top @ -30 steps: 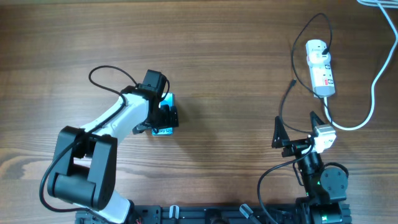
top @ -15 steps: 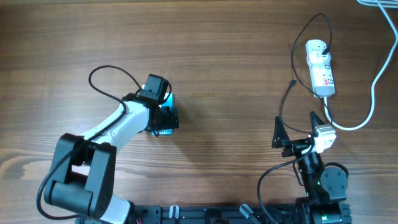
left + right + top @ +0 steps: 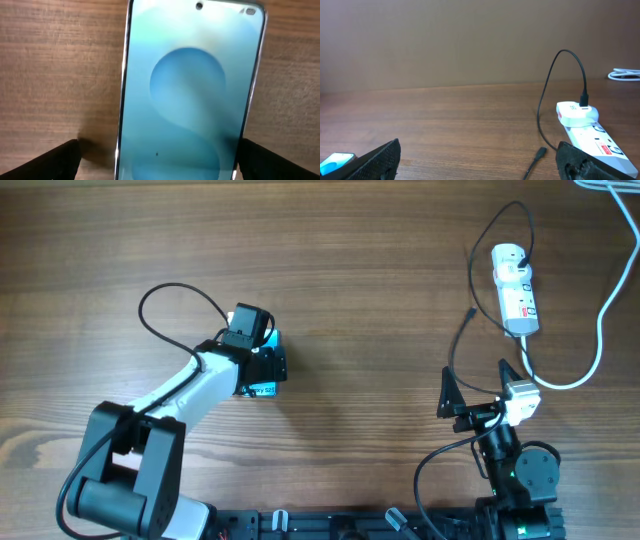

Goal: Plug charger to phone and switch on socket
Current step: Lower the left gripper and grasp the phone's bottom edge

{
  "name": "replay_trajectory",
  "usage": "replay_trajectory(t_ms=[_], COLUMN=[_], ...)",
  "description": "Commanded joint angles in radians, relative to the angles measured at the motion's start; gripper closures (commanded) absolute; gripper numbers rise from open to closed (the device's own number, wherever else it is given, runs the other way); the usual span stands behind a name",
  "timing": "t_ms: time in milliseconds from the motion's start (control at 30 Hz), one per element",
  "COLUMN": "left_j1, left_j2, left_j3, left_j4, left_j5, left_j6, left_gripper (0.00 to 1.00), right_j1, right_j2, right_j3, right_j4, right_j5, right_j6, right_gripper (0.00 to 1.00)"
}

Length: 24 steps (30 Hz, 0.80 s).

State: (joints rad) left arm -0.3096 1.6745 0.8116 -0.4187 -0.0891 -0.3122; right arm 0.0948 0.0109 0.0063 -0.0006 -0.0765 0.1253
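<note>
The phone (image 3: 263, 388) lies on the wooden table at centre left, mostly hidden under my left gripper (image 3: 265, 365). In the left wrist view its cyan screen (image 3: 190, 75) fills the frame between my left gripper's (image 3: 162, 167) open fingers. The white socket (image 3: 515, 290) lies at the far right, also in the right wrist view (image 3: 590, 135). The black charger cable (image 3: 480, 250) loops from the socket. Its plug tip (image 3: 471, 311) lies loose on the table, and shows in the right wrist view (image 3: 540, 151). My right gripper (image 3: 478, 385) is open and empty (image 3: 480, 165), near the front edge, short of the plug tip.
A thicker white-grey cord (image 3: 600, 330) runs from the socket's near end to the table's far right corner. The right arm's base (image 3: 520, 470) sits at the front right. The phone's corner shows at the lower left of the right wrist view (image 3: 335, 160).
My left arm's wrist has shifted slightly over the phone. The right arm, socket and cable have not moved.
</note>
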Motion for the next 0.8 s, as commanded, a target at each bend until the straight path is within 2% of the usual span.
replay_trajectory(t_ms=[0,33,67,133,200,267,333,500,567,767], left_j1=[0.002,0.002,0.002,0.002,0.002,0.002,0.002,0.002,0.002,0.002], left_j2=[0.093,0.093,0.093,0.093,0.093,0.093,0.093,0.093,0.093,0.093], left_j3=[-0.067,-0.067,-0.067,-0.067,-0.067,-0.067,-0.067,-0.067,-0.067,-0.066], left_j4=[-0.001,-0.008,-0.017,-0.031,-0.061,-0.092,-0.107,-0.107,-0.105,-0.106], left_j5=[0.159,0.159,0.160,0.191,0.213,0.222,0.240,0.257,0.256,0.257], left_j6=[0.047,0.047,0.047,0.047,0.046,0.039,-0.048,-0.234,-0.254,-0.254], left_gripper=[0.05,0.14,0.19,0.22,0.31,0.32,0.36,0.34,0.38,0.37], right_j1=[-0.006,-0.006,-0.006,-0.006,-0.006,-0.006,-0.006,-0.006,-0.006,-0.006], right_j2=[-0.007,-0.007,-0.007,-0.007,-0.007,-0.007,-0.007,-0.007,-0.007,-0.007], right_j3=[-0.001,-0.001,-0.001,-0.001,-0.001,-0.001,-0.001,-0.001,-0.001,-0.001], right_j4=[0.002,0.003,0.003,0.002,0.003,0.002,0.003,0.003,0.003,0.003], right_j5=[0.017,0.017,0.017,0.017,0.017,0.017,0.017,0.017,0.017,0.017], right_j6=[-0.018,-0.018,-0.018,-0.018,-0.018,-0.018,-0.018,-0.018,-0.019,-0.018], right_gripper=[0.00,0.00,0.00,0.00,0.00,0.00,0.00,0.00,0.00,0.00])
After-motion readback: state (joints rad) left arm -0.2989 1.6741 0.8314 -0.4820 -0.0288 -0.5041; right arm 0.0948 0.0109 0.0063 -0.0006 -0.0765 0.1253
